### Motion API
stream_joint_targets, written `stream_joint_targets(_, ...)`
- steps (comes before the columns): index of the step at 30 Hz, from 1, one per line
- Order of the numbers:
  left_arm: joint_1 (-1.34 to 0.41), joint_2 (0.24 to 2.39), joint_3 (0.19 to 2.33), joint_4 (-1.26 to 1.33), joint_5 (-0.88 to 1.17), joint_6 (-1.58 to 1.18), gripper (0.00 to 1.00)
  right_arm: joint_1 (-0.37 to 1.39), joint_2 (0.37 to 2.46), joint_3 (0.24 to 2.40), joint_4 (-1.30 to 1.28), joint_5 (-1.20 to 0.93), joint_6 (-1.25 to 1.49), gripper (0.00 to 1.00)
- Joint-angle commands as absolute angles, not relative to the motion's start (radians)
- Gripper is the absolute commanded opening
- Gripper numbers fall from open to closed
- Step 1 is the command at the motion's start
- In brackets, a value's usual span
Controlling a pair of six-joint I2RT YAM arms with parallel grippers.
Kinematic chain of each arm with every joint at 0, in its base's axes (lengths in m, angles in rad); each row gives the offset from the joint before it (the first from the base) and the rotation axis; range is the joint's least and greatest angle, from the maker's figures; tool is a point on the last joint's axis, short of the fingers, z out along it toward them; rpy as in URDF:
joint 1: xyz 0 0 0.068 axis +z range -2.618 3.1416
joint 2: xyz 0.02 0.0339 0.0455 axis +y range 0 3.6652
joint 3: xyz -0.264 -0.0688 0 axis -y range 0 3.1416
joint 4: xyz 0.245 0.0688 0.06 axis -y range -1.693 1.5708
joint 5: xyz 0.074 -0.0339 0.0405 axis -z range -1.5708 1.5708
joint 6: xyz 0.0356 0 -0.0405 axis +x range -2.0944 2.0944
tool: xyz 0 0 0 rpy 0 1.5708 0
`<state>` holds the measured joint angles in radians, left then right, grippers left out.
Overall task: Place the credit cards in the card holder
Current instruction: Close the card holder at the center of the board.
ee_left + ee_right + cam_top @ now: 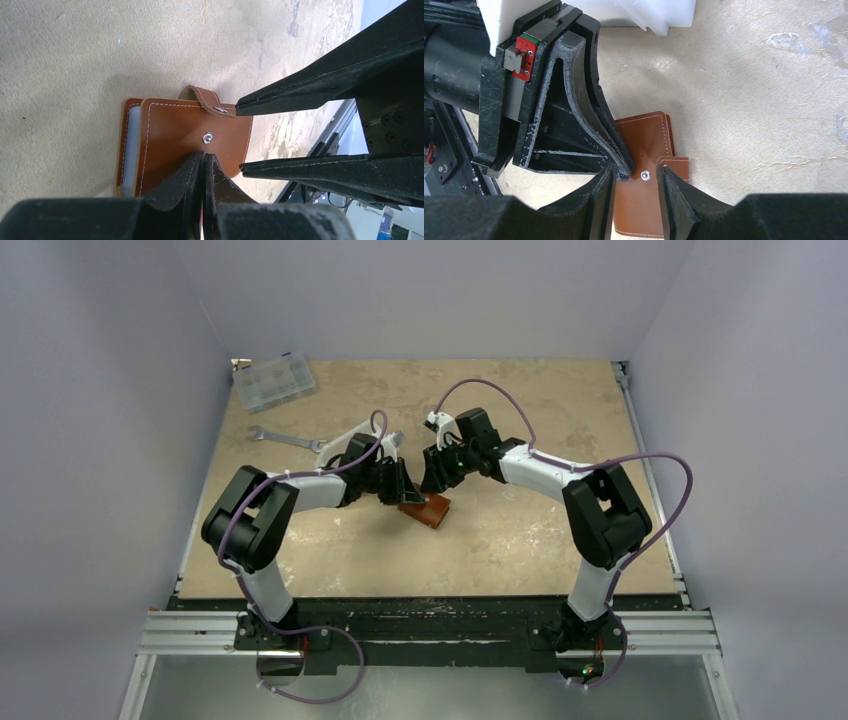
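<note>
The brown leather card holder (427,510) lies folded on the table between both grippers. My left gripper (203,161) is shut with nothing visible between its fingers, and its tips rest on the cover just beside the round snap stud (207,137). My right gripper (636,181) is open and straddles the stud (644,174), with one finger by the strap tab (677,165). The strap (206,98) is unsnapped and curls over the holder's edge. A pale blue-grey edge (131,145) shows between the covers. No loose credit card is in view.
A silver wrench (285,438) lies at the left of the table, behind the left arm. A clear compartmented box (273,380) sits in the far left corner. The two grippers stand close together, fingers almost touching over the holder.
</note>
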<state>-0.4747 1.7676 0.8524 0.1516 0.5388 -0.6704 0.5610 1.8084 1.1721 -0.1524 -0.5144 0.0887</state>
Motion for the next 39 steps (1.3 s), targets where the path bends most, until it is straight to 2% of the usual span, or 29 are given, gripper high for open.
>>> stream_joint_targets(1, -0.485, 1.781, 0.825, 0.063, 0.461, -0.637, 0.00, 0.557, 1.810, 1.193, -0.133, -0.495, 0.072, 0.43)
stream_joint_targets(19, -0.485, 1.784, 0.824, 0.066, 0.463, -0.636, 0.00, 0.544, 1.857, 1.210, -0.145, -0.480, 0.070, 0.42)
stream_joint_targets(31, -0.485, 1.781, 0.821, 0.066, 0.460, -0.637, 0.00, 0.529, 1.871, 1.211, -0.126, -0.503, 0.092, 0.20)
stream_joint_targets(33, -0.484, 1.782, 0.821, 0.066, 0.458, -0.637, 0.00, 0.523, 1.875, 1.213, -0.121, -0.520, 0.096, 0.13)
stream_joint_targets(35, -0.483, 1.784, 0.823, 0.065, 0.455, -0.637, 0.00, 0.519, 1.875, 1.215, -0.119, -0.544, 0.095, 0.01)
stream_joint_targets(39, -0.473, 1.790, 0.823, 0.061, 0.456, -0.632, 0.00, 0.503, 1.846, 1.179, -0.098, -0.611, 0.094, 0.00)
